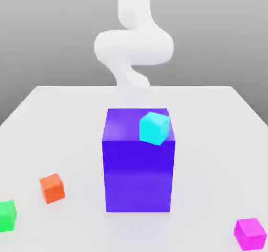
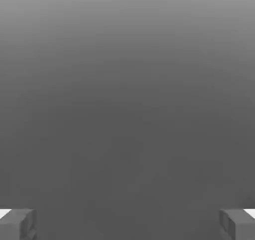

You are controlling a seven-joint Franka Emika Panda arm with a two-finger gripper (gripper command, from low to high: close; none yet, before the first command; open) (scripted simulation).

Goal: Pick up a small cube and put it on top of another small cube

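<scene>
The small magenta cube [image 1: 249, 233] lies on the white table near the front edge, at the exterior view's right. The small green cube [image 1: 7, 215] sits near the front at the exterior view's far left, partly cut by the frame edge. The two are far apart, with the big block between them. My white arm [image 1: 133, 44] rises behind the table, well away from both cubes. In the hand view my gripper [image 2: 127, 224] is open, its grey fingertips [image 2: 17, 225] spread wide with nothing between them, facing plain grey background.
A tall blue-violet block [image 1: 138, 167] stands mid-table with a small cyan cube [image 1: 154, 127] tilted on its top right corner. A small orange cube [image 1: 52, 187] rests just right of the green one. The white table [image 1: 63, 125] extends back to the arm.
</scene>
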